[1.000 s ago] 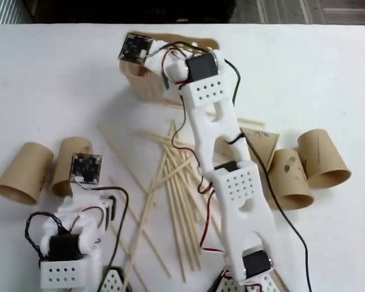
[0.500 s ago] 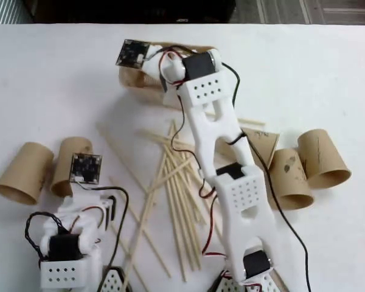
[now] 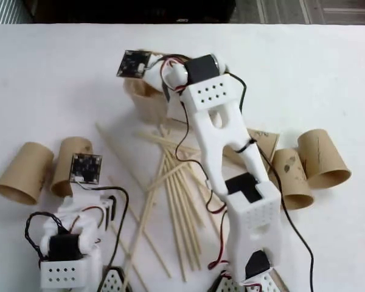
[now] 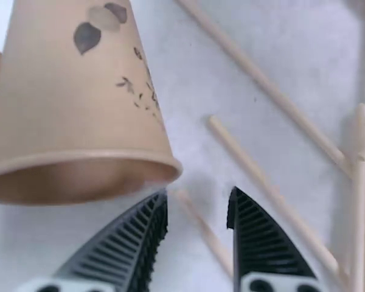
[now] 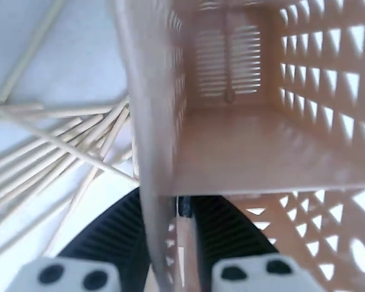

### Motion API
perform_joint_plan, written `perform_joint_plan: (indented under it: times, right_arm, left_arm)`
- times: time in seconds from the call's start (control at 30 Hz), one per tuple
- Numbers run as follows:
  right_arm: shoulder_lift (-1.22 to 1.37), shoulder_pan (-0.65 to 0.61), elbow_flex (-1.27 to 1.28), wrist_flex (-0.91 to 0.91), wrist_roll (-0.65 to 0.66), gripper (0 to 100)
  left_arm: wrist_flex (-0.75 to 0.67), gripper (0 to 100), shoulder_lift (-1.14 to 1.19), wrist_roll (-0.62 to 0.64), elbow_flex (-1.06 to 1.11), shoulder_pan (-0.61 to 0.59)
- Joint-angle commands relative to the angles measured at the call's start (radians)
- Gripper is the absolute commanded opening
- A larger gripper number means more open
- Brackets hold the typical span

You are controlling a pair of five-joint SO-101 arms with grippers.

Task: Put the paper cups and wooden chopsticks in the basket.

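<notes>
At 7 o'clock on the desk (image 3: 48,73) the left gripper (image 4: 198,201) hangs low with its jaws spread. A single chopstick (image 4: 201,228) lies on the desk between them, and the rim of a tipped cup (image 4: 73,109) lies just beside one jaw. That cup and another lie on their sides together at 8 o'clock as a pair of cups (image 3: 24,173). The loose chopsticks (image 3: 170,194) are strewn in a crossed heap over the middle of the desk, fanning from 6 o'clock up towards the centre. Three more cups (image 3: 321,158) lie at 3 to 4 o'clock, touching one another, and the one nearest the right arm is partly hidden by it. Farthest off, at about 12 o'clock, is the basket (image 3: 145,103), just beyond the top of the chopstick heap. The right arm stretches out to it, and the right gripper (image 5: 170,201) pinches the basket's slotted side wall, one finger inside and one outside. The inside of the basket (image 5: 316,73) looks bare, with chopsticks on the desk just beside its outer wall.
</notes>
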Motion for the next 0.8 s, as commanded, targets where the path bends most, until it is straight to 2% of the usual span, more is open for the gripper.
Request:
perform_joint_plan:
  times: [0.0, 0.17, 0.27, 0.37, 0.57, 0.77]
  right_arm:
    - [-0.110, -0.015, 0.037, 0.007, 0.048, 1.9]
    - [-0.113, -0.013, 0.052, 0.001, 0.114, 1.9]
    - [-0.101, -0.012, 0.052, -0.074, 0.106, 2.1]
    - [-0.090, -0.004, 0.052, -0.165, 0.021, 5.2]
    - [-0.101, -0.008, 0.051, -0.249, -0.153, 26.8]
    - [-0.143, -0.012, -0.028, -0.214, -0.218, 29.1]
  left_arm:
    - [0.005, 17, -0.005, 0.009, -0.005, -0.007]
    - [0.005, 17, -0.005, 0.009, -0.005, -0.007]
    - [0.005, 17, -0.005, 0.009, -0.005, -0.007]
    - [0.005, 17, -0.005, 0.009, -0.005, -0.007]
    - [0.005, 17, -0.005, 0.009, -0.005, -0.007]
    - [0.005, 17, -0.005, 0.009, -0.005, -0.007]
